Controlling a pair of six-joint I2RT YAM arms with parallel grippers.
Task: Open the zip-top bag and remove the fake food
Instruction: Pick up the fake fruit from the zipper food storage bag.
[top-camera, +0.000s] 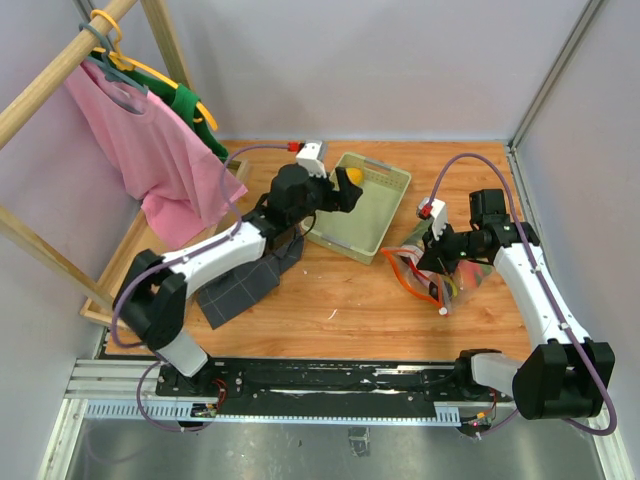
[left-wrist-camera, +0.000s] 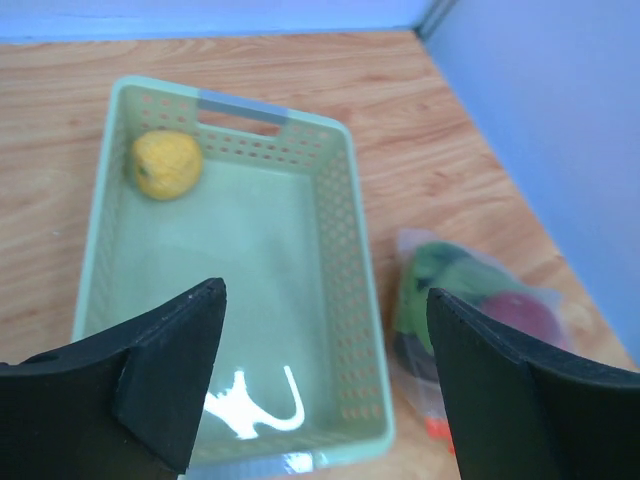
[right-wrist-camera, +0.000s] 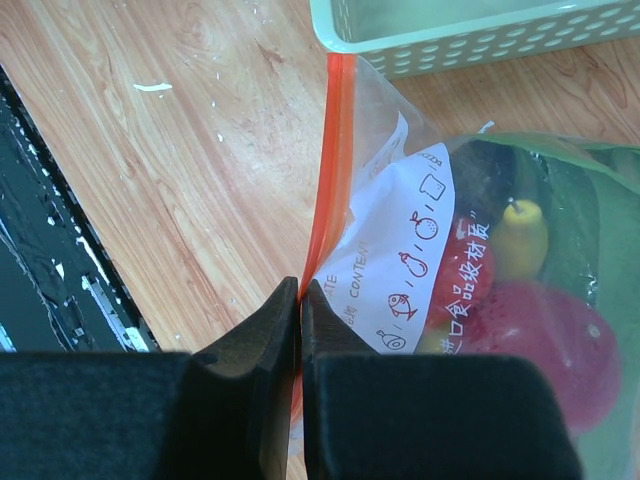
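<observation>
Zip-top bag (right-wrist-camera: 400, 260) pinched at strip (right-wrist-camera: 325, 180) by right tool (right-wrist-camera: 300, 292) — left tool (left-wrist-camera: 327, 296) gapes empty.

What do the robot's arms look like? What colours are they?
Both arms, the left arm and right arm, have white shells with chunky black joints. A thin purple cable loops along each. Near each wrist sits a small white box with a red plug. The fingers are flat black wedges.
</observation>
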